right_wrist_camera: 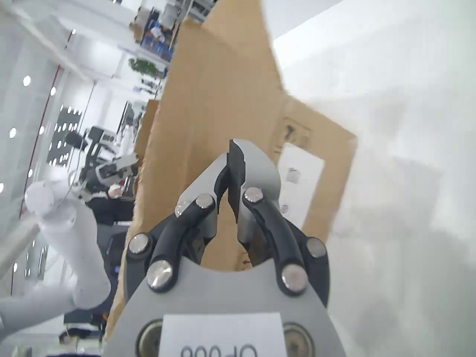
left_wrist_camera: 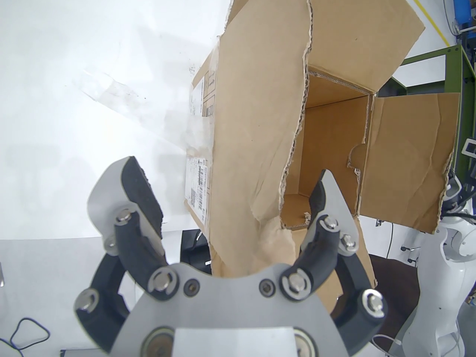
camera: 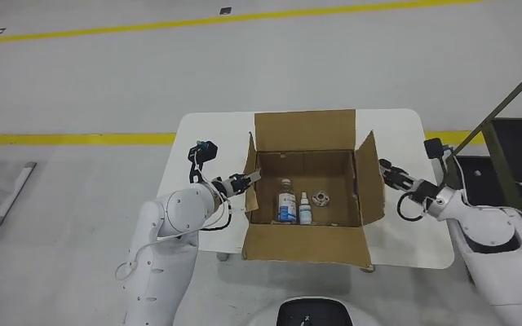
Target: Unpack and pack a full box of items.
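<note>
Jaws of the left gripper (left_wrist_camera: 227,172) stand spread astride the left flap (left_wrist_camera: 256,113), probably to hold it back. The right gripper (right_wrist_camera: 232,161) is clenched at the right flap (camera: 371,175); whether it pinches cardboard is unclear. The box (camera: 306,243) sits mid-table, with a bottle (camera: 286,205), a sprayer (camera: 304,209) and a ring (camera: 322,197) inside.

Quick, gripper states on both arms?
Left gripper: open, astride the box's left flap.
Right gripper: shut, beside the right flap; grip on it unclear.
</note>
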